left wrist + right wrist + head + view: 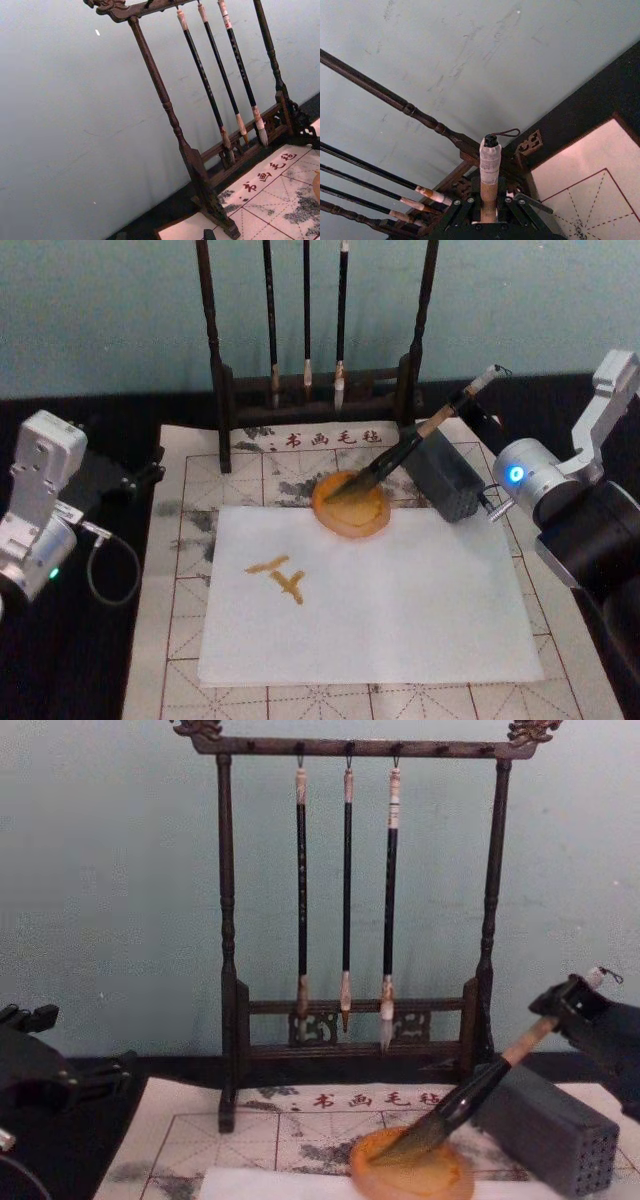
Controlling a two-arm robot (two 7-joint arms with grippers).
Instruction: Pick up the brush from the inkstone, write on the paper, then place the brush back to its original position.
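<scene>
Two right gripper [565, 1008] fingers clasped the brush [405, 447] handle; its bristles rested in the inkstone [351, 505], so release should be gentle.

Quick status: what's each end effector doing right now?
Left end effector: open and empty, parked at the table's left.
Right end effector: closed on the brush, bristles in the inkstone.

Right gripper [572, 1005] raised at the right, fingers clamped shut; left gripper [25, 1020] parked at the left.
</scene>
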